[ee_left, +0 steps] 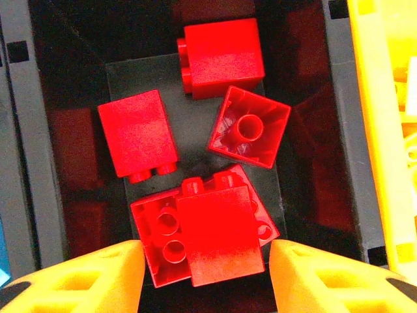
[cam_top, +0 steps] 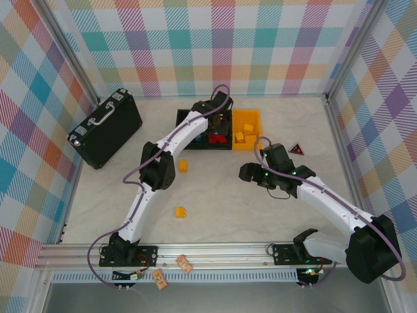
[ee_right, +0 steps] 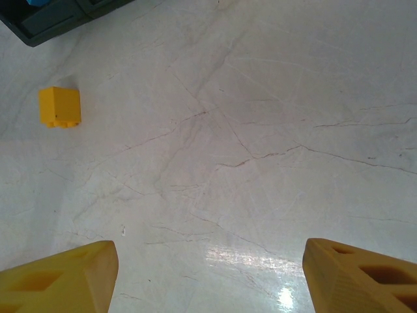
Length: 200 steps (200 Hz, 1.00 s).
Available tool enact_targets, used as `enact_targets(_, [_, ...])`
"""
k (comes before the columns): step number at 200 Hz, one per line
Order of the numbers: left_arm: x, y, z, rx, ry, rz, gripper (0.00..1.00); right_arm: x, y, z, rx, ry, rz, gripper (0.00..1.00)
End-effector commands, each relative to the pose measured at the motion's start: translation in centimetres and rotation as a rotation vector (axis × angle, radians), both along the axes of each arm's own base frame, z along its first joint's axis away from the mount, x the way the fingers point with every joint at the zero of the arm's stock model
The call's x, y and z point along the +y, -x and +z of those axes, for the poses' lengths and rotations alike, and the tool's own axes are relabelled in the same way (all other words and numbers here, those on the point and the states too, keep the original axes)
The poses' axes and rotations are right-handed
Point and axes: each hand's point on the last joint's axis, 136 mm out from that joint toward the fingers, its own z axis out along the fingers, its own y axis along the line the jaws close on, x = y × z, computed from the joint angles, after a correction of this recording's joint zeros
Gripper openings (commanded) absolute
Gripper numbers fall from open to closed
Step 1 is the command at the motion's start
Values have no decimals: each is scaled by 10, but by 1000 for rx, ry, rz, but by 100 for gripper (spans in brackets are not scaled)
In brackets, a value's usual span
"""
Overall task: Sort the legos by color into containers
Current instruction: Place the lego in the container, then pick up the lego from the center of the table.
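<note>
My left gripper (ee_left: 207, 261) hangs open over the middle black container (ee_left: 195, 134), which holds several red legos. One red brick (ee_left: 221, 238) lies on top of another between the yellow fingertips, with a gap on each side. In the top view this gripper (cam_top: 220, 109) sits above the row of containers (cam_top: 186, 117). The yellow container (cam_top: 247, 119) holds yellow bricks. My right gripper (ee_right: 210, 261) is open over bare table, and a yellow brick (ee_right: 60, 106) lies ahead to its left. Two yellow bricks (cam_top: 184, 165) (cam_top: 180, 212) rest on the table.
A black briefcase (cam_top: 106, 127) with a silver handle stands at the back left. A small dark triangle (cam_top: 297, 149) lies right of the yellow container. Checked walls close in the table on three sides. The right arm's gripper (cam_top: 249, 173) hovers mid-table.
</note>
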Motion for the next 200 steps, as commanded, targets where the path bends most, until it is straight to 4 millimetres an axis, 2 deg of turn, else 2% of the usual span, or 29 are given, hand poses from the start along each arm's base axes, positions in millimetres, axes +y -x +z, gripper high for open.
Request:
enact_targets(1, [-4,7,35,-32,27,-22,53,-2,3,0,9,-14,-10,75])
enact_targets(30, [-10,26,60,-53,50,-49,53,-2,3,3,-2,-12,1,75])
enact_targets(53, [-7,46,77,-70,72,-66,53,1,4,6,-4,-18,21,75])
enact_targets(105, [25,101,83,-56,123,-57,55,20,10,21,-28,-74,145,74])
enact_targets(134, [53,133,75,-38,114,-27,56,38,16,25,-35,-74,221,74])
enact_targets(168, [91,171,55,7,98,39,56,57,21,14,-13,-40,276,73])
enact_targets(200, [112,200,33,59,111,88,59,66,19,4,8,-52,276,73])
